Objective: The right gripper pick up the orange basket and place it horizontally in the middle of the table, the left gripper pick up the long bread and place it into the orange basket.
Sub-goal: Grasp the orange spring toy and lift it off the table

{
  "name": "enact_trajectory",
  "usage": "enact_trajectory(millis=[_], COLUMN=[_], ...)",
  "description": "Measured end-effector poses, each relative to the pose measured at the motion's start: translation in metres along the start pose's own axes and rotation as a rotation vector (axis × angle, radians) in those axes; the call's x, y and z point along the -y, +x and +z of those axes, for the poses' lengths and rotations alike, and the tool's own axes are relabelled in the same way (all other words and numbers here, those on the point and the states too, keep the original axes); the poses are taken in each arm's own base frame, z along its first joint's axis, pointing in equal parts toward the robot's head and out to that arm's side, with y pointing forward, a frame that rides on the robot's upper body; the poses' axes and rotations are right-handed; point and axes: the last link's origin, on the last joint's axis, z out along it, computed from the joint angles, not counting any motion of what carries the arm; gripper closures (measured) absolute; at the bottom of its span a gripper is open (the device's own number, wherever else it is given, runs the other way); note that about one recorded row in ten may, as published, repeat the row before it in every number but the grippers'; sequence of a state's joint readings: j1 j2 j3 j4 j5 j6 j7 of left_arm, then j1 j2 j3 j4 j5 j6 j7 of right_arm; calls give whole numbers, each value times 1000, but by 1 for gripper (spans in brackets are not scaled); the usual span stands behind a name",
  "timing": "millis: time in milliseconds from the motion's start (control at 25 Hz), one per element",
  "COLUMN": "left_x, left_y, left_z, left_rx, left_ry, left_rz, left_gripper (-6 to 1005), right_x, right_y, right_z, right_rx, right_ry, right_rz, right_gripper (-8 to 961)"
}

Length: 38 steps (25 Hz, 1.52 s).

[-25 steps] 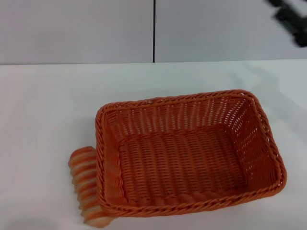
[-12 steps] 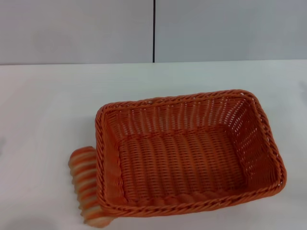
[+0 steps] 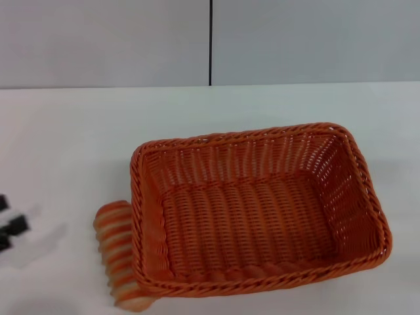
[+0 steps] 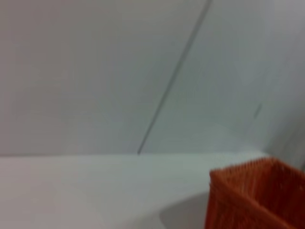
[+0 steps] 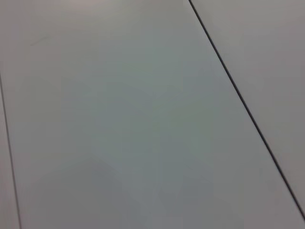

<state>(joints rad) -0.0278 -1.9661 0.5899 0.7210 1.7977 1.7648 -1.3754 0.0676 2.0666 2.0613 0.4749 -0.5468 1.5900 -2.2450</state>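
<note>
The orange basket [image 3: 259, 210] lies lengthwise across the middle of the white table [image 3: 65, 144], open side up and empty. One of its corners also shows in the left wrist view as the orange basket [image 4: 257, 198]. The long bread [image 3: 118, 256], striped orange and cream, lies on the table against the basket's left outer wall, near the front edge. Only black tips of my left gripper [image 3: 10, 224] show at the left edge of the head view, well to the left of the bread. My right gripper is out of view.
A grey wall with a dark vertical seam [image 3: 210, 42] rises behind the table. The right wrist view shows only grey wall panels and a seam [image 5: 243, 100]. Bare tabletop lies left of and behind the basket.
The right gripper, seen at the upper right corner one second ago, has left the view. The left gripper has come in at the left edge. Basket and bread have not moved.
</note>
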Motion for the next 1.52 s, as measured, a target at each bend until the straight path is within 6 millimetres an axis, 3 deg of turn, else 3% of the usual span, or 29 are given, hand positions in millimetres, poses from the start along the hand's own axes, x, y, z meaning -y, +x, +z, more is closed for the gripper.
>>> enact_trajectory(millis=[40,120,280,760,1080,1520], left_x=[0,-2,-3,-6,-8,-12], left_y=[0,-4,-4,-7,-27,-34], left_z=[0,19,30,39,52,68], left_rx=[0,70,118,131,154,160], left_ry=[0,-7,-18,-41,-61,-101], left_rz=[0,31,63,95,79,76], left_gripper=[268,267,267,266,265,264], right_x=[1,2,4,10,8,3], right_y=[0,-1,1,-2,-4,-7], right_z=[-2,-5,-12,-25,-31,-38], right_rx=[0,0,-6,11,21,47], right_ry=[6,16,47,102,99,88], right_rz=[-6,-17,-50,-102,-104,-100], right_gripper=[437,437,438,438,437,437])
